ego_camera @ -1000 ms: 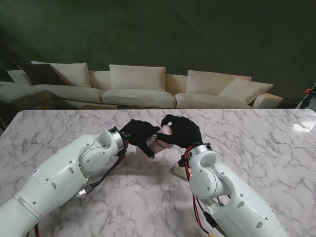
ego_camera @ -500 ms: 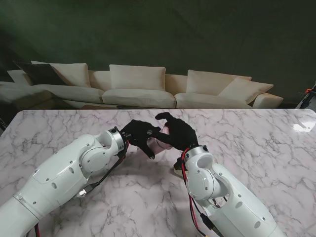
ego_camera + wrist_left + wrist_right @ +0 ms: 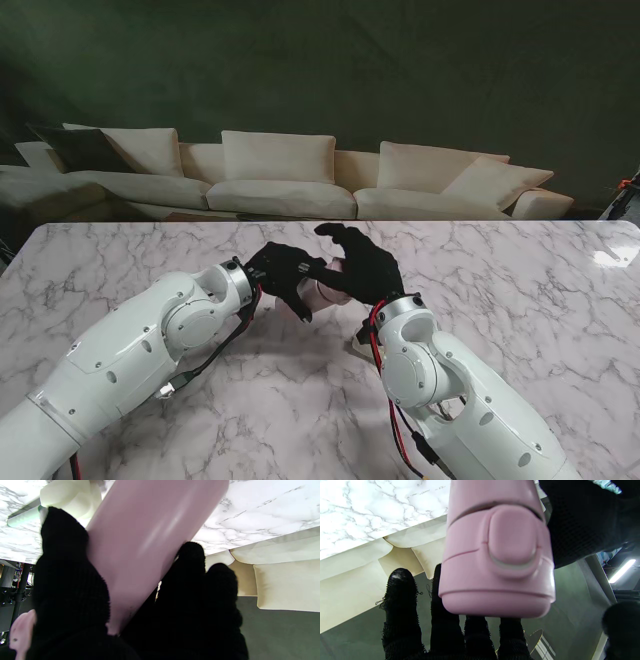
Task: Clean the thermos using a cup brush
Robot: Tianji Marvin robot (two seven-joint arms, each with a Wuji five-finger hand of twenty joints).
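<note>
1 thermos, pink, lid on, held off the marble table mid-scene. Left hand wrapped around its body. Right hand fingers spread at the lid, not gripping. 1 cup brush lies behind; right arm mostly hides it.

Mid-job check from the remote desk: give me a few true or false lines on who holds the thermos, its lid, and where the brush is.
1. The left hand grips the pink thermos. True.
2. The thermos lid has been removed. False: the lid is on the thermos, its push button facing the right wrist camera.
3. The right hand holds the cup brush. False: its fingers are spread by the lid, and the brush lies on the table.
4. The thermos is lifted off the table, tilted. True.
</note>
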